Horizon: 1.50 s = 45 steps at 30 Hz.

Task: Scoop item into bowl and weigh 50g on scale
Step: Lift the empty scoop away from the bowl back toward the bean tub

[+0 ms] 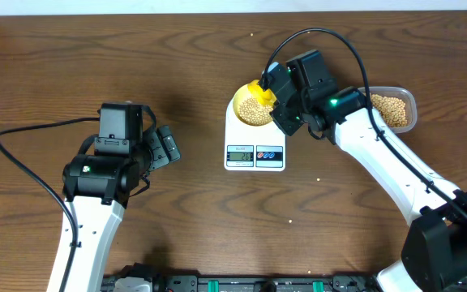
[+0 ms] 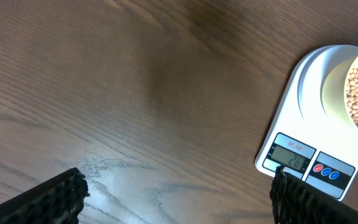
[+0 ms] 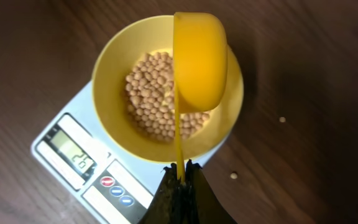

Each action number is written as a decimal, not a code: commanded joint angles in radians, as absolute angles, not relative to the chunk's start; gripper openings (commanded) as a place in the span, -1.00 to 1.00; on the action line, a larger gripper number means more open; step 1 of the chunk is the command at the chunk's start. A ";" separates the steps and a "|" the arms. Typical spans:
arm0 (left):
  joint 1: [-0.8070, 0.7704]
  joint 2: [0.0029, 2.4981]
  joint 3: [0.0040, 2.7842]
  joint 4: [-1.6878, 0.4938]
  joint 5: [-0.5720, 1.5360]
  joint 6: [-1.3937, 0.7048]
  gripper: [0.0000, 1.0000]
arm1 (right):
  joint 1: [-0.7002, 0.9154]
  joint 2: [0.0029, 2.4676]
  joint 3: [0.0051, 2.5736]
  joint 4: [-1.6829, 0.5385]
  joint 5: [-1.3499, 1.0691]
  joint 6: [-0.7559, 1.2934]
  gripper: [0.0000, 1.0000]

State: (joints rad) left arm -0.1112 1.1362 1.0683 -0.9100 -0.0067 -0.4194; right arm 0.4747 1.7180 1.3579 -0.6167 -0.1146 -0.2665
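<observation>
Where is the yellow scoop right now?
The scoop is just right of centre in the overhead view, held by the right tool over the bowl of beans on the scale.

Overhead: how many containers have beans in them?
2. The bowl on the scale, and the clear container at the far right of the view. The scoop shows only its back, so it may hold more.

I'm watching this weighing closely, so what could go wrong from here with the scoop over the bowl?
The scoop, pinched by its thin handle in the right gripper, could twist or slip. More beans could bounce over the bowl rim; stray beans already lie on the table. Touching the bowl would skew the scale.
</observation>
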 commanded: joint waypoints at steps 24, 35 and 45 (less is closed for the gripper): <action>-0.105 1.137 1.079 -0.912 -0.024 -0.421 0.92 | 0.364 1.467 1.443 -0.688 -0.175 0.139 -0.98; -0.105 1.137 1.079 -0.912 -0.023 -0.421 0.93 | 0.161 1.232 1.443 -0.938 -0.175 0.155 -0.98; -0.105 1.137 1.079 -0.912 -0.024 -0.421 0.92 | 0.099 1.202 1.439 -1.095 -0.175 0.171 -0.97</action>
